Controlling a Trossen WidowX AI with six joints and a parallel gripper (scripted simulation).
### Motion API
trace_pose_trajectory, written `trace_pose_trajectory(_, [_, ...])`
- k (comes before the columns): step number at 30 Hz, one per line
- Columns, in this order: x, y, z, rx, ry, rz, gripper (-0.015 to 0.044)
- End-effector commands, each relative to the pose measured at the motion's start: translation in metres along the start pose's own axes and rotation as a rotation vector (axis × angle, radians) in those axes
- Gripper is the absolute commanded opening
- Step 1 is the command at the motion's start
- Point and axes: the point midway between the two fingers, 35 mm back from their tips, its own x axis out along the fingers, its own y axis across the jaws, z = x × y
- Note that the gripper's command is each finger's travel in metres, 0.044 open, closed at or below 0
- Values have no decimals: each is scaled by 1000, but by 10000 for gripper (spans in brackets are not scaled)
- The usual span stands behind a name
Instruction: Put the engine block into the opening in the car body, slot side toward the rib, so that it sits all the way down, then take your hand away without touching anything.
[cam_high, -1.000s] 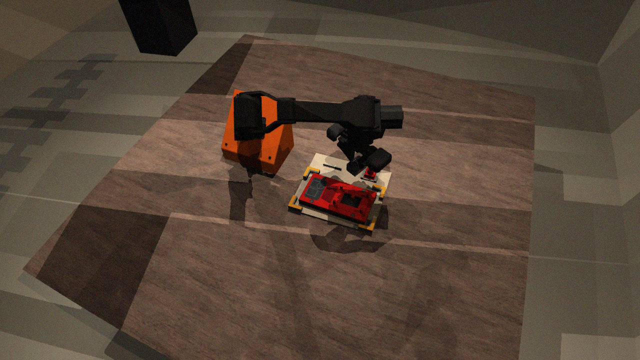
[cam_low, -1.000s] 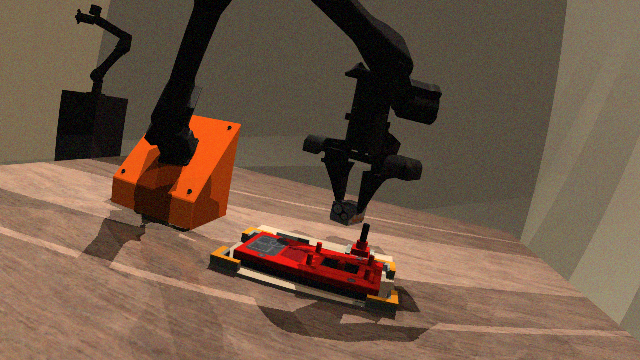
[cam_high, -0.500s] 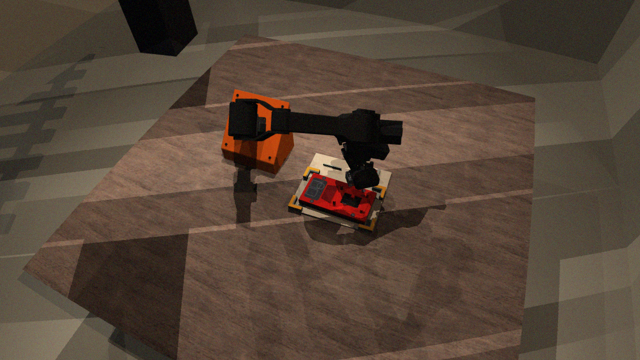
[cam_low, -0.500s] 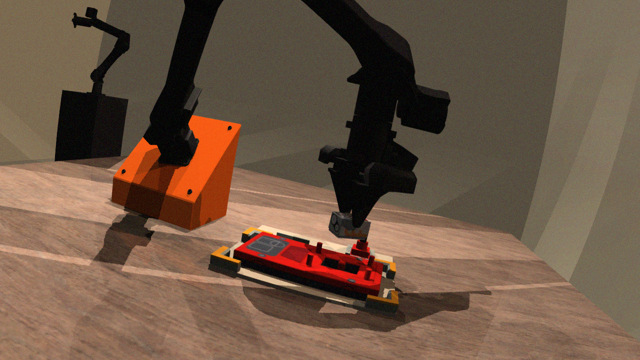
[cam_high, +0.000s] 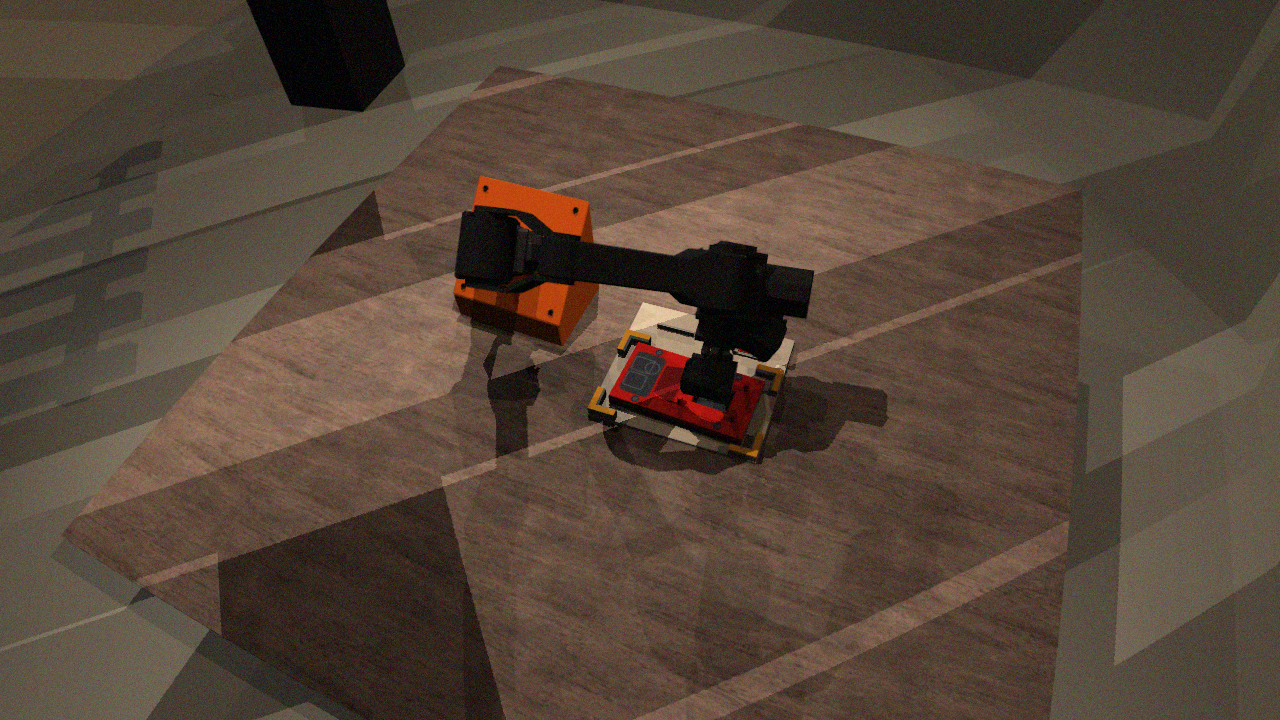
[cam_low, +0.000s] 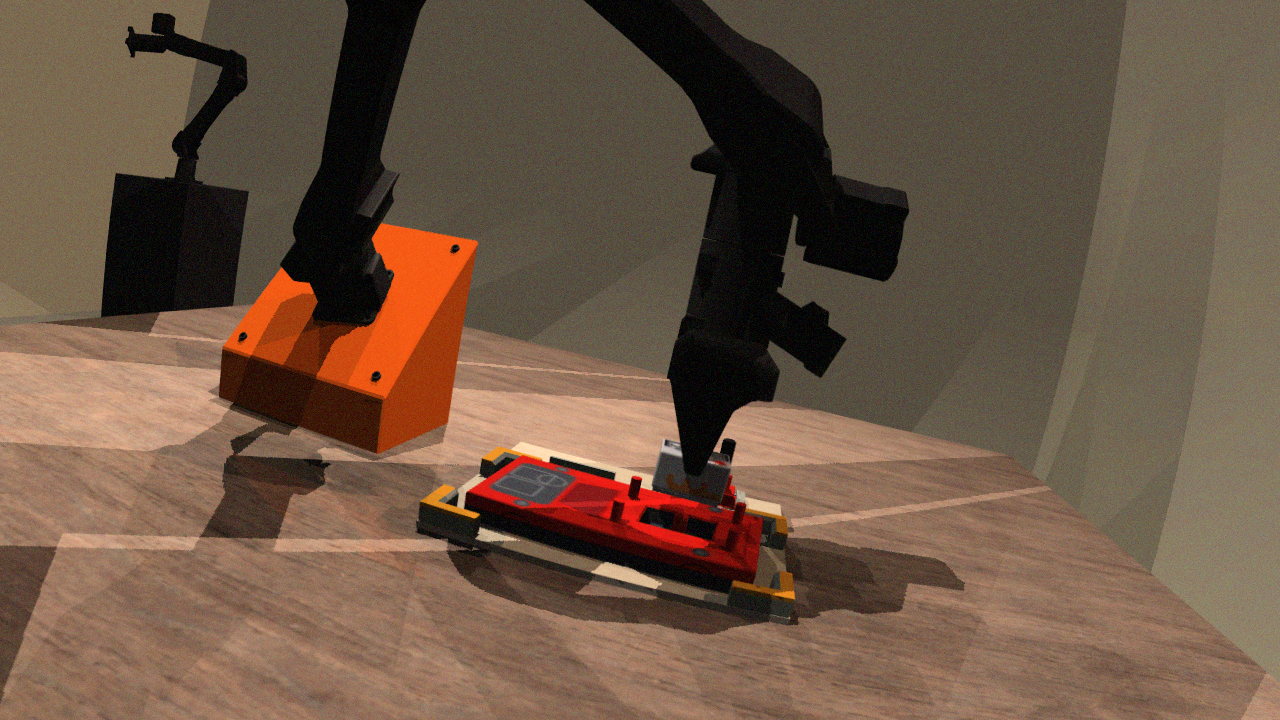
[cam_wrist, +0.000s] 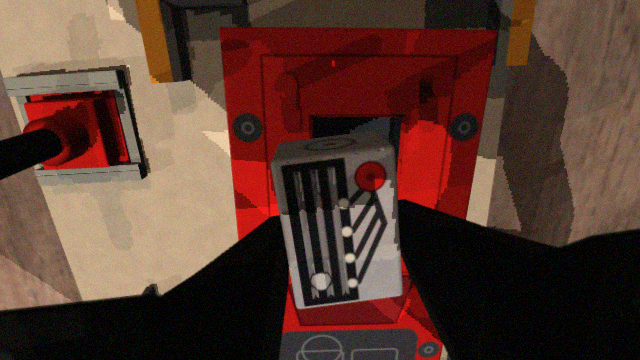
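got a brown wood-grain surface (cam_high: 805, 555) (cam_low: 268, 635) (cam_wrist: 600, 125) below, striped with pale bands of light and broad dark shadows. got a dim grey-olive floor (cam_high: 1181, 537) around the surface in the top view, patched with angular shadows, and a dull wall (cam_low: 554, 143) behind in the exterior view, turning paler toward the right of the picture. also have a black pedestal (cam_high: 331, 58) (cam_low: 174, 241) back there, bearing a dark second arm (cam_low: 214, 98). on the surface, have an orange sloped base (cam_high: 568, 219) (cam_low: 416, 295) near a cream board (cam_high: 666, 315) (cam_low: 617, 573) (cam_wrist: 175, 210) with yellow-topped corner brackets (cam_high: 599, 407) (cam_low: 447, 505) (cam_wrist: 155, 45), with the red car body (cam_high: 662, 394) (cam_low: 572, 523) (cam_wrist: 250, 185) lying between them. have the engine block (cam_low: 666, 465) (cam_wrist: 375, 280) pinched in the claw (cam_high: 709, 402) (cam_low: 702, 470) (cam_wrist: 339, 221), above the car body near the opening (cam_low: 657, 519) (cam_wrist: 360, 125), not seated. can't tell the exact gap beneath.
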Motion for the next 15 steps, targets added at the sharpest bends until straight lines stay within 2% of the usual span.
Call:
trace_pose_trajectory(1, [-1,-10,1,119,-9,-9,0])
trace_pose_trajectory(2, [0,-10,1,125,-9,-9,0])
trace_pose_trajectory(8, [0,-10,0,148,-9,-9,157])
trace_pose_trajectory(15, [0,-10,0,200,-9,-9,160])
